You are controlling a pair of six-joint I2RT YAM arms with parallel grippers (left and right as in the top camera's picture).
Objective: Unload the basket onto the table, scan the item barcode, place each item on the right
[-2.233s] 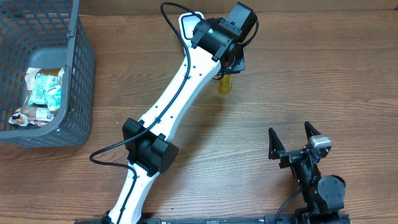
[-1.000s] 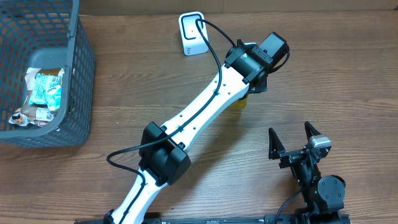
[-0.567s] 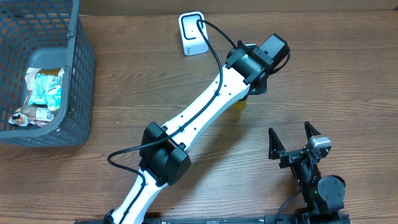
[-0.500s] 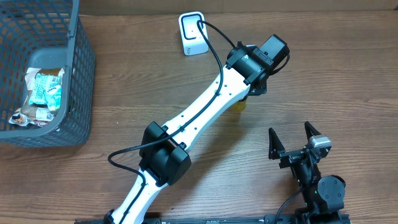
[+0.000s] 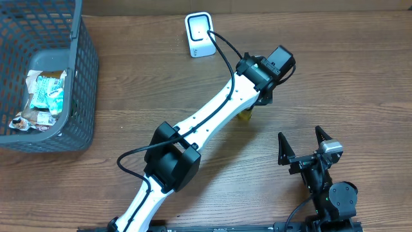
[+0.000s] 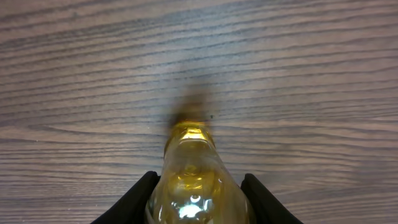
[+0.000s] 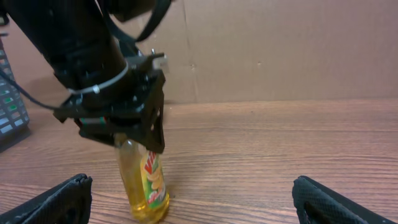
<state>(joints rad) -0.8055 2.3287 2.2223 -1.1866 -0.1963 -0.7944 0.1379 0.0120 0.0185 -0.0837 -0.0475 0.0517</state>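
Spreading across the whole overhead view, the wooden desk (image 5: 360, 84) carries everything. The white left arm (image 5: 212, 119) reaches diagonally from the near edge up toward the middle of the desk. At the far left sits a grey mesh basket (image 5: 84, 77) with crumpled packets (image 5: 45, 93) inside. The right fingers (image 5: 284, 149) rest near the front right, spread wide with nothing between them. A small white scanner (image 5: 200, 35) stands at the back edge, apart from the arm's black wrist. The left fingers (image 6: 140, 199) are closed narrowly on both sides of a clear bottle (image 7: 148, 186) of yellow liquid, gripping its upper part. The bottle hangs upright, its base down at the wood, right of the scanner.
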